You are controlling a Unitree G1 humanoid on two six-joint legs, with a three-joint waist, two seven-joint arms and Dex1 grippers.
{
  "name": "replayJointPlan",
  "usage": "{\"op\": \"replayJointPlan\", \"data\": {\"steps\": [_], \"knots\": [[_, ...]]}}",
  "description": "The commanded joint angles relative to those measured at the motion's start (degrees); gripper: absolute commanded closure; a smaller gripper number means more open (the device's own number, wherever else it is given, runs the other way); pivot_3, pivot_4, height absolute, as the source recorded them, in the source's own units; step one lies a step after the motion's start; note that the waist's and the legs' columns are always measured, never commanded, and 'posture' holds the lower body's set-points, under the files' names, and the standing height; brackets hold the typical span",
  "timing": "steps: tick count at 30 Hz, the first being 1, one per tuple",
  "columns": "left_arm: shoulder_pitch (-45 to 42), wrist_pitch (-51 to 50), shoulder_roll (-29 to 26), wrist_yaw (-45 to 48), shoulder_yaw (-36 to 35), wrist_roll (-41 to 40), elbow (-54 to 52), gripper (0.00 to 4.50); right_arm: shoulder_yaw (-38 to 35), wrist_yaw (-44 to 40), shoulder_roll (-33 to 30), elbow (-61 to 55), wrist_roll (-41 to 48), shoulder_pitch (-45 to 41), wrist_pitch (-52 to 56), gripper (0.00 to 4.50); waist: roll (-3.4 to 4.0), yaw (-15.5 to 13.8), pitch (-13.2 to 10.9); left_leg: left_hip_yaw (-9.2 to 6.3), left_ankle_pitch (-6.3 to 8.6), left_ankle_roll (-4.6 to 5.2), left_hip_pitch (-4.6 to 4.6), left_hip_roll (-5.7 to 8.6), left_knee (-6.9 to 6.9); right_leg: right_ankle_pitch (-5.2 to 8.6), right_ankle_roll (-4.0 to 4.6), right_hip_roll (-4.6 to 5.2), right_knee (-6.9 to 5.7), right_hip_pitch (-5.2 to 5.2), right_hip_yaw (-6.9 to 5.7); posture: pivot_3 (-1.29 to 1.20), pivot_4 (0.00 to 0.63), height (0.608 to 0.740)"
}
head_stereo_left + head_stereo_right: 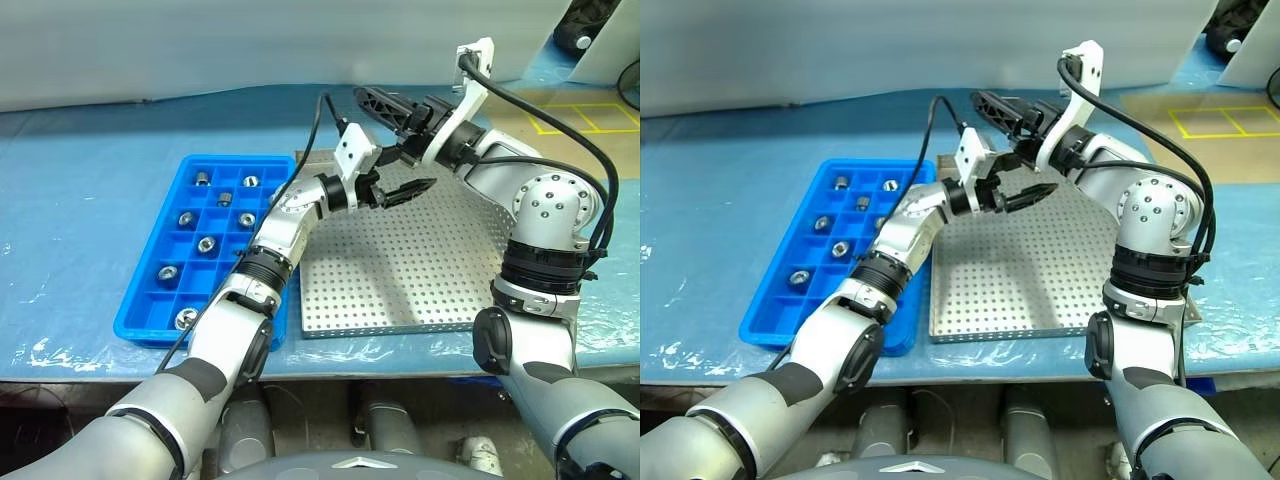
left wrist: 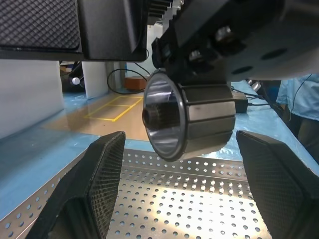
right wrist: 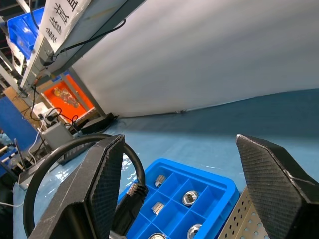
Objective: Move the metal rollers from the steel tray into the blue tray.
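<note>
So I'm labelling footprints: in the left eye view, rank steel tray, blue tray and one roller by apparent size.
1. steel tray, largest, though arms cover part of it
2. blue tray, narrower
3. metal roller, smallest by far

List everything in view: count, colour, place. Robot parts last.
metal rollers: at least eight seen, silver, in separate compartments of the blue tray; the left arm hides part of it
blue tray: one, bright blue, on the table, left of the steel tray
steel tray: one, grey perforated, centre of the table, no rollers seen on it
table cover: one, light blue, under both trays
floor tape: yellow lines, beyond the table on the right
left gripper: one, black, open, above the steel tray
right gripper: one, black, open, above the steel tray's far edge
</note>
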State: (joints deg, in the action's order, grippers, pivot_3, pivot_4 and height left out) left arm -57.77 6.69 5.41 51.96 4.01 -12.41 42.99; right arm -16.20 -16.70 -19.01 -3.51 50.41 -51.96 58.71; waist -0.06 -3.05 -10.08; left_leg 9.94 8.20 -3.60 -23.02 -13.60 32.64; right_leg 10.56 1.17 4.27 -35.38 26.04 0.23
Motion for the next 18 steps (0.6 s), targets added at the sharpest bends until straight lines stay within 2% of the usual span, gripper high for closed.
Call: {"op": "replayJointPlan", "data": {"steps": [1, 12, 15, 18], "knots": [[-0.91, -0.45, 0.40, -0.69, -0.51, -0.96, -3.21, 0.75, 0.00, -0.84, -0.81, -1.79, 0.11, -0.84, -1.38, 0.83, 0.00, 0.00, 0.00, 0.00, 0.00, 0.00, 0.00, 0.00, 0.00, 0.00, 0.00, 0.00, 0.01, 0.00, 0.00, -0.21, 0.150, 0.740], [-2.35, -2.00, 1.16, -4.69, -1.75, -1.27, -2.95, 0.75, 0.50, -1.34, -1.27, -1.97, -0.62, -0.43, -1.32, 0.83, 0.00, 0.03, 0.00, 0.00, 0.01, 0.01, -0.01, 0.00, -0.05, 0.00, 0.00, 0.00, 0.09, 0.00, 0.00, -0.21, 0.150, 0.740], [-3.27, -1.41, 1.55, -6.69, -2.67, -1.24, -1.79, 1.39, 0.77, -1.30, -1.10, -1.95, -0.73, -0.33, -1.41, 0.79, 0.00, 0.04, 0.00, 0.01, 0.01, 0.01, -0.01, 0.00, -0.09, 0.00, 0.00, -0.01, 0.13, 0.00, -0.01, -0.21, 0.150, 0.740], [-3.53, -1.87, 1.80, -7.69, -3.00, -1.27, -1.70, 2.38, 1.18, -1.41, -1.16, -1.85, -0.89, -0.21, -1.54, 0.79, 0.00, 0.04, 0.00, 0.01, 0.01, 0.01, -0.03, 0.01, -0.12, 0.00, 0.00, -0.01, 0.19, 0.00, -0.02, -0.21, 0.150, 0.740]]}}
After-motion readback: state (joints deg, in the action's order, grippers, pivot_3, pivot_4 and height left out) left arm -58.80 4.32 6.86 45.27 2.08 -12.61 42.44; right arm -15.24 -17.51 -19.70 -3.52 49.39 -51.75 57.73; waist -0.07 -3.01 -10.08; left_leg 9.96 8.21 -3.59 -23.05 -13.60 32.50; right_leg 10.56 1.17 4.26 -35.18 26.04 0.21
